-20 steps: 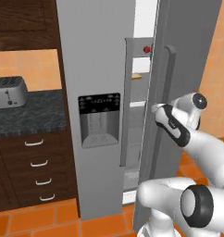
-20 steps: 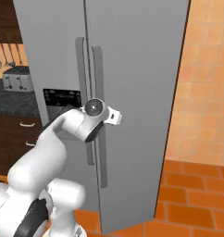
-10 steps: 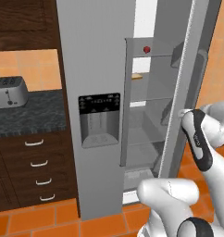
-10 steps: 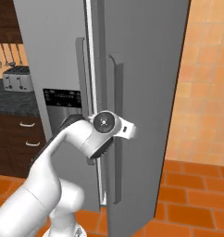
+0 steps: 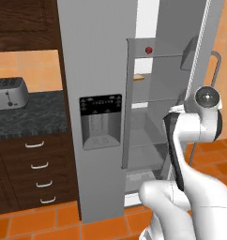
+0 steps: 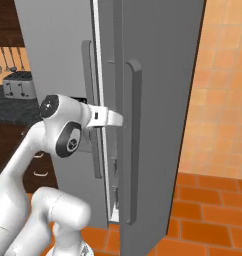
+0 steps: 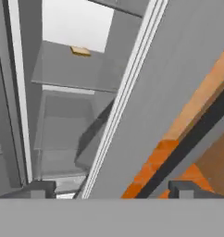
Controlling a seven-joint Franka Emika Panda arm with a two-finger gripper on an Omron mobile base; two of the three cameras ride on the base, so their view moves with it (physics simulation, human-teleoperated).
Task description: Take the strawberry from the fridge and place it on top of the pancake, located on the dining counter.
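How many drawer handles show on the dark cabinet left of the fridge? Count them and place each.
4, stacked in one column below the dark speckled counter: top drawer handle, second handle, third handle, bottom handle. Others may be hidden beyond the frame.

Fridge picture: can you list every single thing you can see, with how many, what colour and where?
fridge: one, light grey, middle, right door swung open.
strawberry: one, red, top glass shelf inside the fridge.
tan slab: one, tan-yellow, on the shelf below the strawberry.
dispenser panel: one, black, on the fridge's left door.
toaster: one, silver, on the dark speckled counter left of the fridge.
drawers: one stack with four pale handles, dark wood, under that counter.
hanging utensils: a few, grey, on the wall above the toaster.
floor: orange tiles.
gripper: one, dark fingertips, jaws open, at the open door's edge.
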